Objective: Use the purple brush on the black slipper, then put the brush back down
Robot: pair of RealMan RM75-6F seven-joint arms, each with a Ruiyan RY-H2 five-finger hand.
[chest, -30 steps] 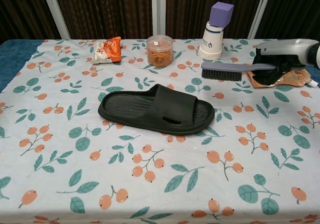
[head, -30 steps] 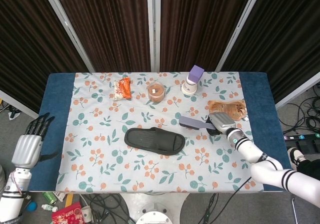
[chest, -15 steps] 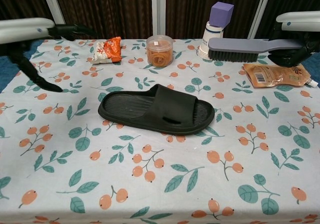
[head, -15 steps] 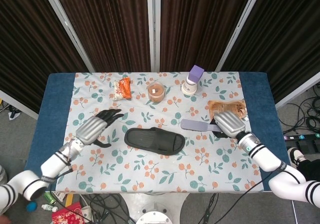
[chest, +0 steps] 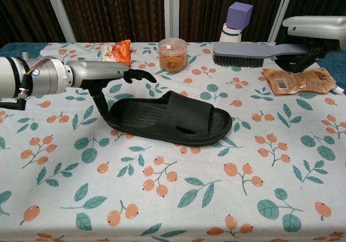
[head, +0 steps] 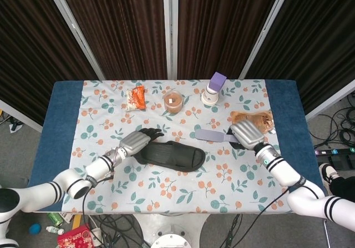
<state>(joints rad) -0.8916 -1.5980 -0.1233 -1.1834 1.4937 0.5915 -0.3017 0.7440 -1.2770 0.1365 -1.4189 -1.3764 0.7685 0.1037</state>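
The black slipper (head: 172,155) (chest: 172,117) lies flat in the middle of the floral cloth, toe end to the right. My left hand (head: 137,141) (chest: 102,73) hovers over its heel end with fingers spread, the thumb reaching down beside the heel; whether it touches the slipper I cannot tell. My right hand (head: 247,134) (chest: 311,33) holds the handle of the purple brush (head: 212,135) (chest: 246,54). The brush is lifted off the table, bristles down, up and to the right of the slipper.
At the back stand an orange snack packet (head: 136,97), a clear tub (head: 173,101) and a stack of paper cups topped by a purple block (head: 214,87). A brown pouch (head: 256,117) (chest: 299,80) lies under the right hand.
The left arm swung in from the table's left side to the slipper's heel. The right hand lifted the brush and carried it a little left, toward the slipper.
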